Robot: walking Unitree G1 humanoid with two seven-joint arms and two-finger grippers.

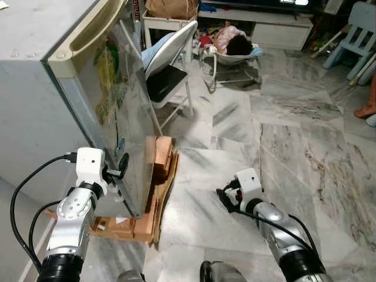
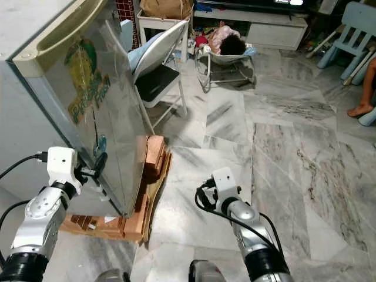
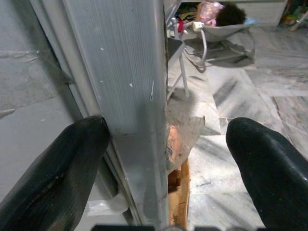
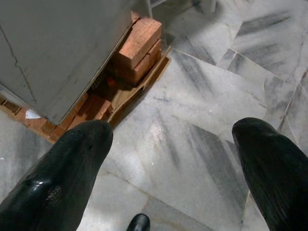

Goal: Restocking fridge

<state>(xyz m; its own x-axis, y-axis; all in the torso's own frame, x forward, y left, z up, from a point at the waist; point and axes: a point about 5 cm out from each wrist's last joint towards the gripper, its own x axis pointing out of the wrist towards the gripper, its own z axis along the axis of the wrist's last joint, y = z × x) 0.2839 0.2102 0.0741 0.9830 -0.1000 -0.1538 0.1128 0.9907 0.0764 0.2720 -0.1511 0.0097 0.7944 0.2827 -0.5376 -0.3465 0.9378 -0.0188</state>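
The grey fridge (image 1: 35, 111) stands at the left, raised on bricks, its silver door (image 1: 126, 117) bearing a green sticker. My left gripper (image 1: 121, 171) is at the door's free edge, low down. In the left wrist view it is open (image 3: 168, 139), one black finger on each side of the door's ribbed edge (image 3: 130, 72), with neither pressed against it. My right gripper (image 1: 227, 200) hangs low over the marble floor to the right of the fridge. It is open (image 4: 173, 139) and holds nothing.
Red bricks (image 1: 163, 157) and cardboard (image 1: 167, 188) jut out under the fridge's front corner. A white folding chair (image 1: 170, 64) stands just beyond the door. Behind it is a baby bouncer (image 1: 232, 47), with a blue child's chair (image 1: 358, 35) and a person's foot (image 1: 367, 110) at far right.
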